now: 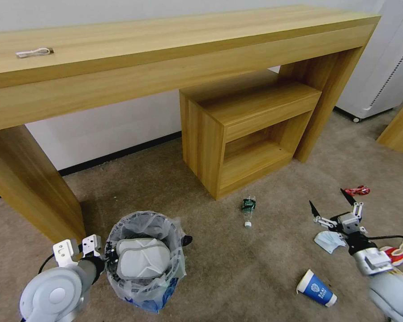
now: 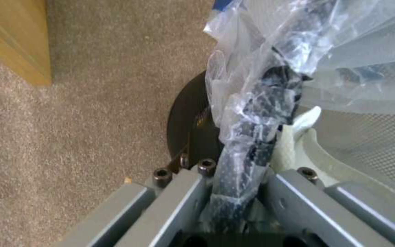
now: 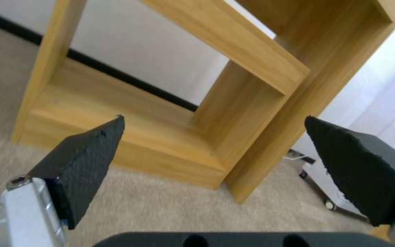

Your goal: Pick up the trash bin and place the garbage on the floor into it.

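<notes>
the trash bin (image 1: 144, 261) sits on the floor (image 1: 237, 268) at your left, two white slippers (image 1: 141, 261) already inside; your left gripper (image 2: 241, 192) pinches its rim. remaining garbage lies right: blue-white paper cup (image 1: 317, 287) just inboard of your right gripper (image 1: 333, 206), jaws spread, empty, nearer arm.

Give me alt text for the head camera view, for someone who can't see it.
The left gripper clamps the rim of the trash bin, which holds white slippers. The right gripper hangs open above the floor near a face mask, blue-white paper cup, red wrapper and crushed bottle.
</notes>
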Motion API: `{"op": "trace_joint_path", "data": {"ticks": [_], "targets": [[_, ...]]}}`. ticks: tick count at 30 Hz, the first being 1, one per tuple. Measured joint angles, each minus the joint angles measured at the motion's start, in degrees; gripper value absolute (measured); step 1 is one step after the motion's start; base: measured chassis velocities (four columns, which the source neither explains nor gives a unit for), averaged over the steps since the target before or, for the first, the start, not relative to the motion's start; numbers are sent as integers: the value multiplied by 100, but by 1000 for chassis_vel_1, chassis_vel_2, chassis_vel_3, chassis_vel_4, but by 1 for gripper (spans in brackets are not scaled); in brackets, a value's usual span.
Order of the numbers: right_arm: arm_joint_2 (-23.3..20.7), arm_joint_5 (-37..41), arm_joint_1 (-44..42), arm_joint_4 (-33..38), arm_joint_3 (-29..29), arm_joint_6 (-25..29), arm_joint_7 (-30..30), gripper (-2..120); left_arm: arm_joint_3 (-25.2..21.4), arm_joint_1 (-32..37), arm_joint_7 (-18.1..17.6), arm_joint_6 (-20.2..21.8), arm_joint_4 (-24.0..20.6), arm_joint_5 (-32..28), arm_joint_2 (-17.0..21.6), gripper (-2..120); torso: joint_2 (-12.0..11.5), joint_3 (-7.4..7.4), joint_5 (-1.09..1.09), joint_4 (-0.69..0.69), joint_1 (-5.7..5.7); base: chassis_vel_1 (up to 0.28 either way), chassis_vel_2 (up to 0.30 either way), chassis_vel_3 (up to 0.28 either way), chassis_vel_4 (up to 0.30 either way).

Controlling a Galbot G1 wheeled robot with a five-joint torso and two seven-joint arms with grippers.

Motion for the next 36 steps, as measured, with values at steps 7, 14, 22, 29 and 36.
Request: {"op": "trace_joint_path", "data": {"ticks": [7, 14, 22, 29, 36], "targets": [[-123, -160, -307, -222, 150, 124, -67, 100, 18, -58, 19, -8, 94, 0, 19, 0, 0, 0, 2, 0, 0, 0, 0, 0, 0], [-239, -677, -994, -556, 250, 491, -353, 100, 66, -141, 59, -14, 265, 20, 20, 0, 0, 0, 2, 0, 0, 0, 0, 0, 0], [-159, -1111, -1521, -916, 239, 781, -433, 100, 139, -281, 98, -25, 468, 52, 10, 0, 0, 0, 0, 0, 0, 0, 0, 0, 0], [-23, -1474, -1836, -1165, 195, 961, -449, 100, 220, -357, 176, -48, 623, 160, -26, 0, 0, -1, 3, 1, 0, 0, 0, 0, 0], [46, -1760, -2048, -1406, 190, 1059, -437, 100, 237, -430, 204, -54, 695, 176, -27, 0, 0, 0, 2, 1, 0, 0, 0, 0, 0]]}}
